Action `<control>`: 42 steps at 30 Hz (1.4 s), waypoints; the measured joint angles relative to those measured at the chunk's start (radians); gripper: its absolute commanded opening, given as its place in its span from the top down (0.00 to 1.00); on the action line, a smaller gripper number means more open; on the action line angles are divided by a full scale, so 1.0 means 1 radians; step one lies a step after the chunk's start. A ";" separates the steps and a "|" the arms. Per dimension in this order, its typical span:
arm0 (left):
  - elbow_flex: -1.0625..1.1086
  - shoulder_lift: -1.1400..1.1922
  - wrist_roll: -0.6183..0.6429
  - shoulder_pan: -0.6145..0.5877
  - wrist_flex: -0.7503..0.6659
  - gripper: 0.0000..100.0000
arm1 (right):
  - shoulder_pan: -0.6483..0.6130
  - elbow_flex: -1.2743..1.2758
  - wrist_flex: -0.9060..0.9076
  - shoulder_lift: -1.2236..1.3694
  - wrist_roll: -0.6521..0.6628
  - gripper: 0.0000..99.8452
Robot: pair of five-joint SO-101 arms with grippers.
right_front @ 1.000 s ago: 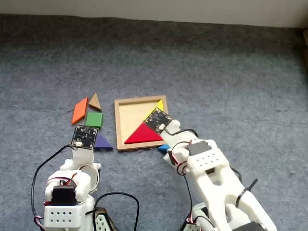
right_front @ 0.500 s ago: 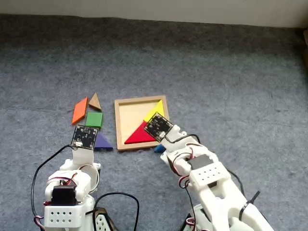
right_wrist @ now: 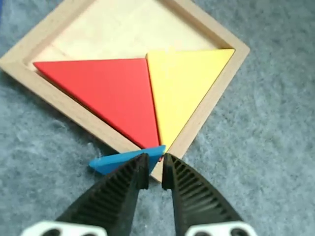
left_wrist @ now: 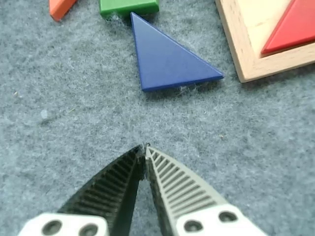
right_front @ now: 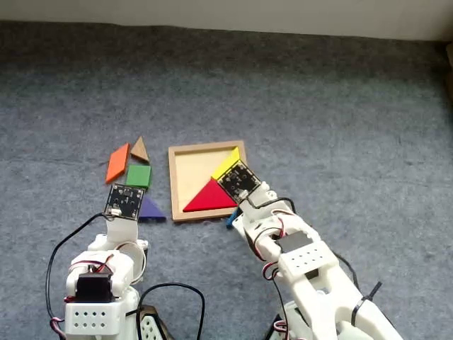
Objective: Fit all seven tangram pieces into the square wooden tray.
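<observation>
Square wooden tray (right_front: 172,184) noted on grey felt surface (right_front: 340,106); red triangle (right_front: 209,197) and yellow triangle (right_front: 225,163) laid inside, edges touching. Light blue piece (right_wrist: 120,161) seen against tray's outer corner; right gripper (right_wrist: 152,164) poised at it, jaws parted by a narrow slit. Left gripper (left_wrist: 144,150) held over the felt near dark blue triangle (left_wrist: 165,61), jaws pressed together. Green square (right_front: 138,175), orange parallelogram (right_front: 117,162) and tan triangle (right_front: 140,149) grouped beside tray

- Light blue piece (right_front: 231,220): just a sliver peeks out from under the right arm (right_front: 297,255); up close, the right gripper (right_wrist: 154,158) covers its near edge.
- Yellow triangle (right_front: 225,163) and red triangle (right_front: 205,197): corners tucked under that arm's camera board (right_front: 238,180).
- Dark blue triangle (right_front: 153,210): partly behind the left arm (right_front: 122,227).
- Orange piece (left_wrist: 60,7) and green piece (left_wrist: 129,6): cut off at the left wrist view's edge.
</observation>
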 measured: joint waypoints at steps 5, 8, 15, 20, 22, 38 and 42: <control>0.000 0.000 0.000 0.000 0.000 0.99 | 0.000 0.000 0.000 0.000 -0.006 0.94; 0.000 0.000 0.000 0.000 0.000 0.99 | 0.000 0.000 0.000 0.000 -0.006 0.94; 0.000 0.000 0.000 0.000 0.000 0.99 | -0.002 -0.032 -0.002 0.071 -0.006 0.94; 0.000 0.000 0.000 0.000 0.000 0.99 | -0.003 -0.155 -0.005 0.224 -0.008 0.94; 0.000 0.000 0.000 0.000 0.000 0.99 | -0.003 -0.186 -0.006 0.258 -0.008 0.94; 0.000 0.000 0.000 0.000 0.000 0.99 | -0.014 -0.241 -0.005 0.287 -0.008 0.94; 0.000 0.000 0.000 0.000 0.000 0.99 | -0.048 -0.241 -0.005 0.287 -0.008 0.94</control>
